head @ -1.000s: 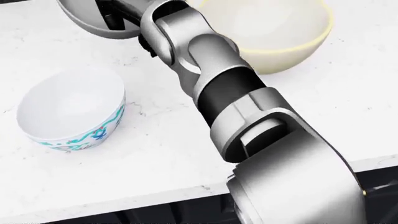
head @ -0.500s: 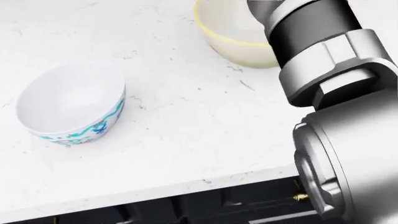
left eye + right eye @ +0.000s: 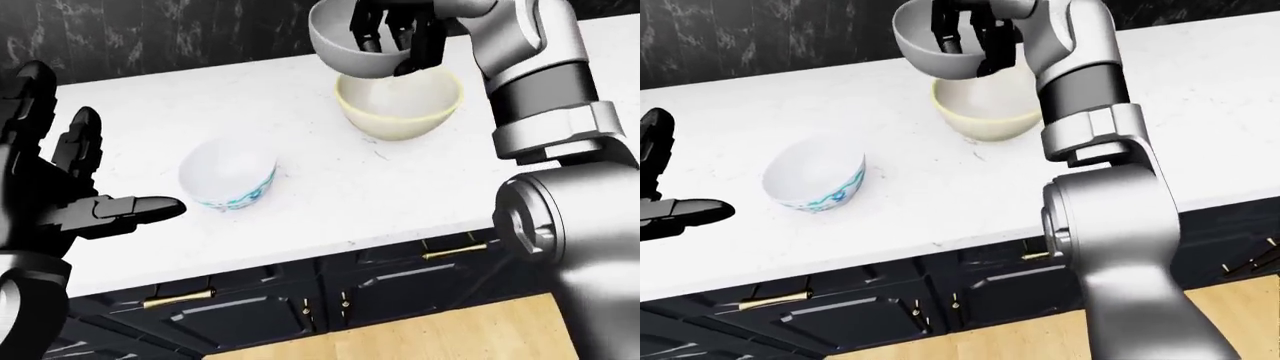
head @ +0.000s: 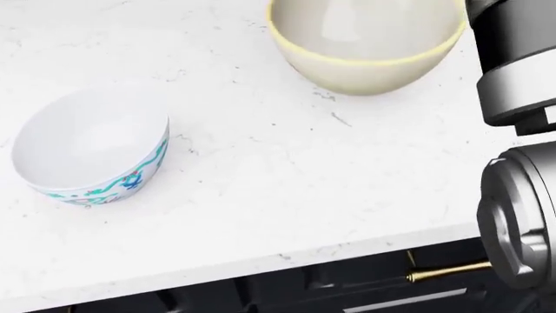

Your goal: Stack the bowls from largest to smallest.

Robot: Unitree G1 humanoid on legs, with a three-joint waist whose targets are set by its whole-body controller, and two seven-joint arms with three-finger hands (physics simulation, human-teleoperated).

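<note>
My right hand point(image 3: 395, 34) grips a bowl point(image 3: 345, 41) above the big bowl point(image 3: 400, 105), which sits on the surface point(image 3: 320, 187) toward the left-eye view's top. The small bowl point(image 3: 227, 175) sits lower left, well apart. Held bowl maybe touches the big one's rim, hard to tell. My left hand point(image 3: 60, 187) hangs at far left, off the surface.

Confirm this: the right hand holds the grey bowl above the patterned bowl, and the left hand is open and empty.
One thing is wrong: the right hand holds the grey bowl above the yellow bowl, not the patterned bowl, which sits apart toward the left. The left-eye view shows it. The left hand is open and empty.
</note>
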